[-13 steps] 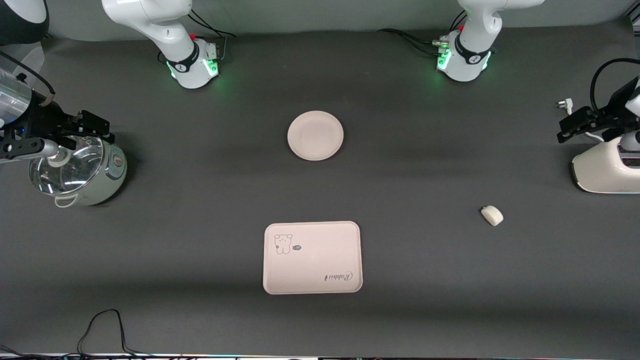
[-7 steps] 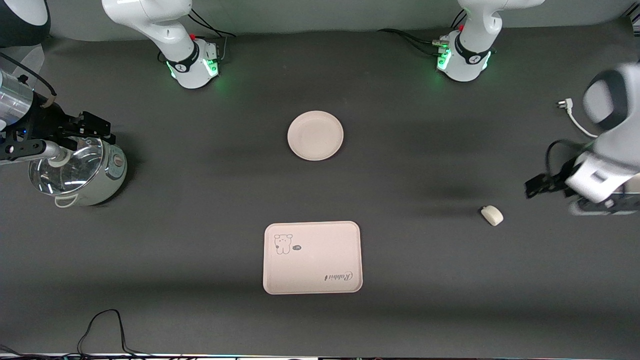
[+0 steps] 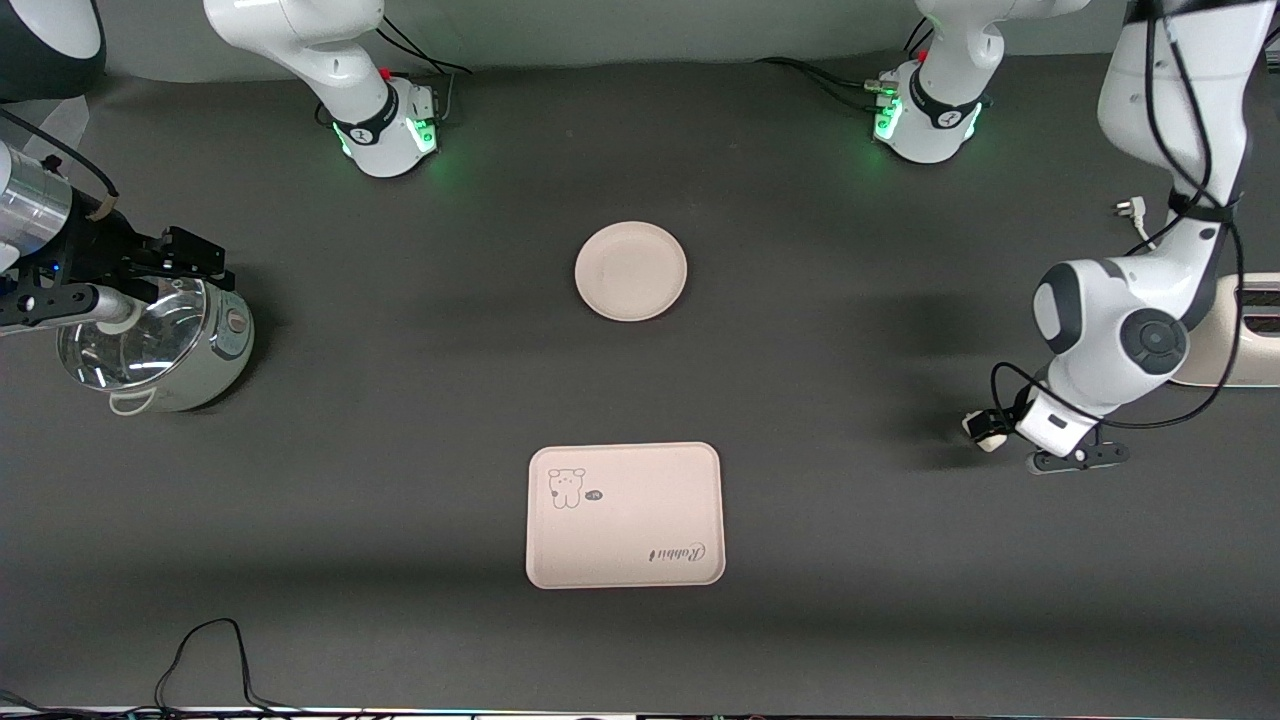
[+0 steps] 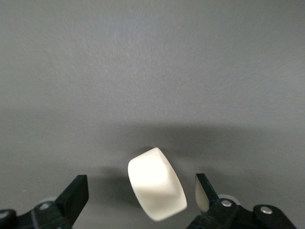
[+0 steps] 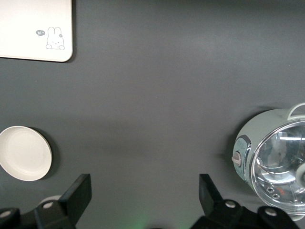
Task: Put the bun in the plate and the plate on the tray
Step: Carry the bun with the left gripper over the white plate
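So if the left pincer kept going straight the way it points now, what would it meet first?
Most likely the bun: it lies on the table between the open fingers of the left pincer, with gaps on both sides. How much height remains is unclear.

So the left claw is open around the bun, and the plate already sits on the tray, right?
Not quite. The left claw is open around the bun, but the front view shows the plate on the bare table, apart from the tray and farther from the camera.
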